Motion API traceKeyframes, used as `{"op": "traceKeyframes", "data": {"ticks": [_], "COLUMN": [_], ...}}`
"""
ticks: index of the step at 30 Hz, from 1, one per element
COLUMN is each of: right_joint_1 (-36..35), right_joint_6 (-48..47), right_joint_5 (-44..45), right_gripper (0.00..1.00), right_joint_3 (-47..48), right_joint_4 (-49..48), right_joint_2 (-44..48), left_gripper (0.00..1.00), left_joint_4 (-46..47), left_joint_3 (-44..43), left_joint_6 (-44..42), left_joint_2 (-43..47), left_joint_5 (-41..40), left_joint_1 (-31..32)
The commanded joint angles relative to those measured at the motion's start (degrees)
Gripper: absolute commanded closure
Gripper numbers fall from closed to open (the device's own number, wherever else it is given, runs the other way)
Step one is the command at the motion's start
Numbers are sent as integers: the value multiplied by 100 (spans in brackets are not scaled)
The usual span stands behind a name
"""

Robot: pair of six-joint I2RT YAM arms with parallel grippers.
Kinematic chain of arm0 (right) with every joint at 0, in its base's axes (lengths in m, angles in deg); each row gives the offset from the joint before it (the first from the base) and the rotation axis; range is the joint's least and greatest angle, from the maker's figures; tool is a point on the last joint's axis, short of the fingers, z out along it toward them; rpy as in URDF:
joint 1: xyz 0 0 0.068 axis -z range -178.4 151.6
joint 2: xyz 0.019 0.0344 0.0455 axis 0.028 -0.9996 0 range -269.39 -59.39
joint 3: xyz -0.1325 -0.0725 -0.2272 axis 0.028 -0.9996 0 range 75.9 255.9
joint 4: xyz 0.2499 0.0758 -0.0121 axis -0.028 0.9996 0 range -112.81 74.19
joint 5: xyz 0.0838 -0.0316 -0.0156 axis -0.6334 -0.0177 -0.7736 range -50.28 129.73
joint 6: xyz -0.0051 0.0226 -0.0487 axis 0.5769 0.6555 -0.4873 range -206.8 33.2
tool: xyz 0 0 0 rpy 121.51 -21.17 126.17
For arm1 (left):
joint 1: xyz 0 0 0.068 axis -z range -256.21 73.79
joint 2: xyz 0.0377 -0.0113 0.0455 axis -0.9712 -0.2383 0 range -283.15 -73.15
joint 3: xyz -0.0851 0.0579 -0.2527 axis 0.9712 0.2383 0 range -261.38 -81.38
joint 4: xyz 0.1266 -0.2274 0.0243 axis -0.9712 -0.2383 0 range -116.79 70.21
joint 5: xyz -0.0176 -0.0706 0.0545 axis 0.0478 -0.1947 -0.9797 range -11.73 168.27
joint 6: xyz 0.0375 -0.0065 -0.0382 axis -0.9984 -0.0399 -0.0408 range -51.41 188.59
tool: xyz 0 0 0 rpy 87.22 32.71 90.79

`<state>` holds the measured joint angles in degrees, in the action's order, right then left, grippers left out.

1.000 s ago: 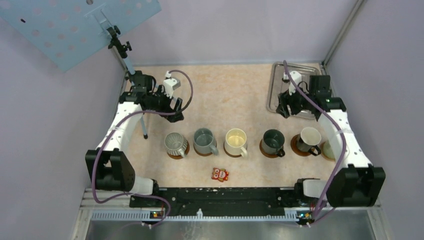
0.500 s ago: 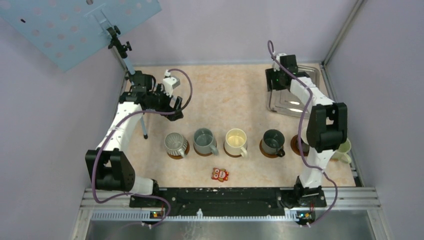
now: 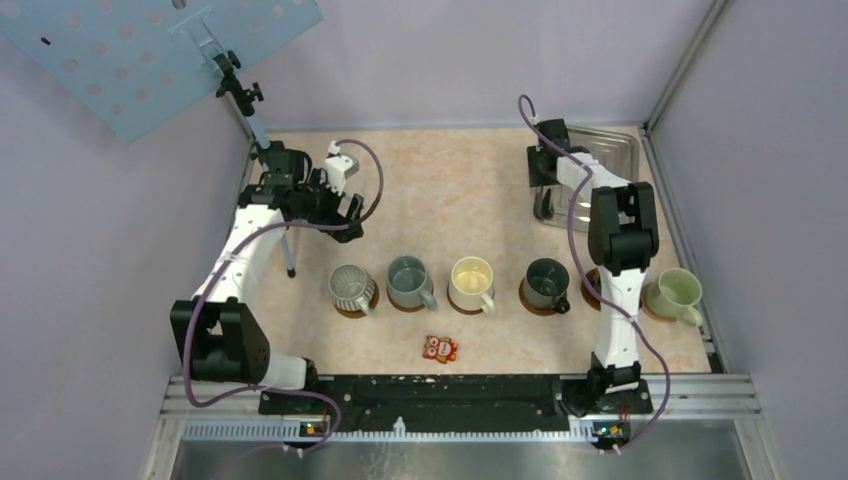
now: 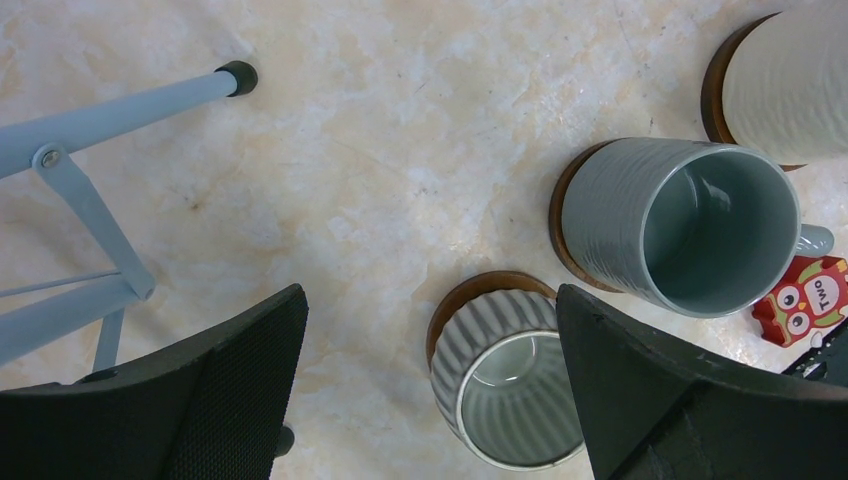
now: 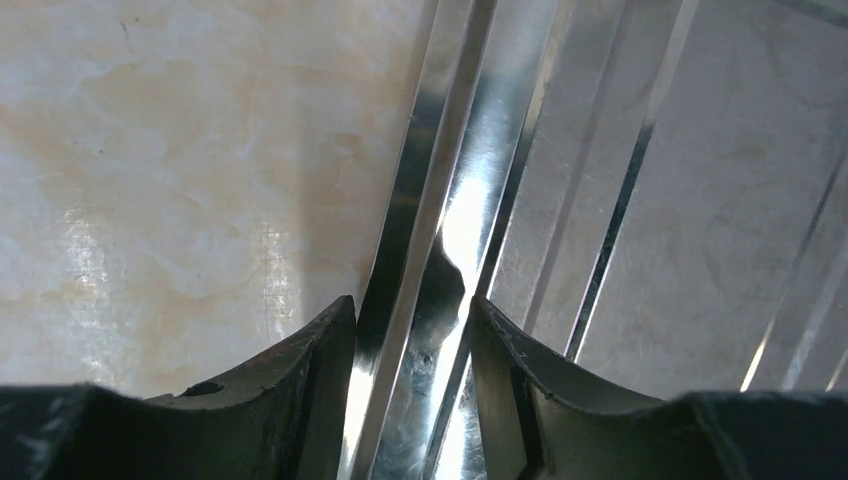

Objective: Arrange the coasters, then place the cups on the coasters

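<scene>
Cups stand in a row on brown coasters: ribbed grey [image 3: 352, 287], blue-grey [image 3: 408, 281], cream [image 3: 472, 283], dark green [image 3: 546, 282] and pale green [image 3: 675, 293]. My right arm hides whatever stands between the last two. The left wrist view shows the ribbed cup [image 4: 515, 395] on its coaster [image 4: 480, 285] and the blue-grey cup [image 4: 690, 225]. My left gripper [image 4: 430, 300] hangs open and empty above the table at the back left [image 3: 335, 210]. My right gripper [image 5: 412, 320] straddles the left rim of the metal tray [image 5: 425, 200], one finger against each side of it.
The metal tray [image 3: 600, 160] lies at the back right corner. A red owl packet [image 3: 440, 348] sits in front of the cups. A light blue stand's leg [image 3: 288, 250] comes down beside my left arm, under a perforated blue board [image 3: 150, 60].
My right arm came down to the tray's left rim, and its jaws narrowed around that rim. The pale green cup is now uncovered. The left arm stayed still.
</scene>
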<state>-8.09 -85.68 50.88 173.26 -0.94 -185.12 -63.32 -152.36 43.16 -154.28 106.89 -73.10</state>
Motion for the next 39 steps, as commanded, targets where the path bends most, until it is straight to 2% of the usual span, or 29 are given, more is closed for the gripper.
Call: {"op": "traceKeyframes", "data": {"ticks": [1,5,9,13,19,22,25,32,35,39], "right_joint_1": [-33,-34,-33,-33,-52,-71,-76,-68,-72,-131], "right_joint_6": [57,31,-74,-480,-1576,-2570,-3823,-6488,-7075,-7576], "right_joint_5": [146,4,-409,-1168,-2218,-2660,-3102,-3218,-3218,-3417], "right_gripper": [58,65,86,100,100,100,100,100,100,100], "right_joint_3": [456,494,418,430,-229,-565,-817,-2155,-2278,-1961], "right_joint_4": [-186,-135,114,728,1020,1360,2126,2503,2535,2796], "right_joint_2": [-280,-427,-426,-379,235,525,785,1678,1769,1566], "left_gripper": [1,1,1,1,1,1,1,1,1,1], "left_joint_4": [153,144,100,90,121,153,192,291,301,310], "left_joint_3": [65,24,-21,6,78,120,150,265,300,287], "left_joint_6": [-44,-65,-67,-91,-111,-117,-121,-137,-152,-171], "left_joint_2": [208,166,135,158,212,245,275,345,360,367], "left_joint_5": [-74,-147,-216,-236,-192,-145,-95,57,108,169], "left_joint_1": [14,15,14,15,14,14,14,14,14,14]}}
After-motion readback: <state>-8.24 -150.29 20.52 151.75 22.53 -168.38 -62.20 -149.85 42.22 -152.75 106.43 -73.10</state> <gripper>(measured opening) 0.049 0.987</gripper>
